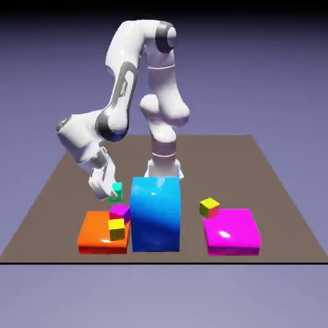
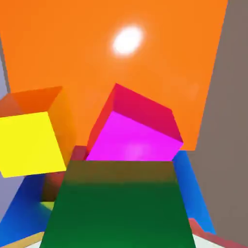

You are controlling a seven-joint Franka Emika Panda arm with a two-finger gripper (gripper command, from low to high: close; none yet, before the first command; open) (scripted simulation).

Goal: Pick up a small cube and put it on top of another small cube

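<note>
The brown table [image 1: 269, 179] carries everything. The white arm [image 1: 128, 77] bends down from the far edge toward the exterior view's left. In the near middle stands the tall blue block [image 1: 155, 214], the biggest thing on the table. To its right lies a flat magenta slab [image 1: 232, 232]; to its left, touching or just beside it, a flat orange slab [image 1: 96, 232]. On the orange slab rest two little cubes: a magenta cube [image 1: 120, 211] at the far right corner beside the blue block, and a yellow cube [image 1: 116, 229] nearer, at the slab's right edge. A yellow-green cube [image 1: 209, 207] sits at the far left corner of the magenta slab; whether on it or just behind I cannot tell.

The jaws [image 1: 114, 192] are pinching the teal-green cube [image 1: 116, 189], which is held in the air just above the magenta cube, not touching it. In the hand view the teal-green cube [image 2: 118, 203] fills the bottom, with the magenta cube [image 2: 133, 131] just beyond it and the yellow cube [image 2: 29, 143] to that view's left
</note>
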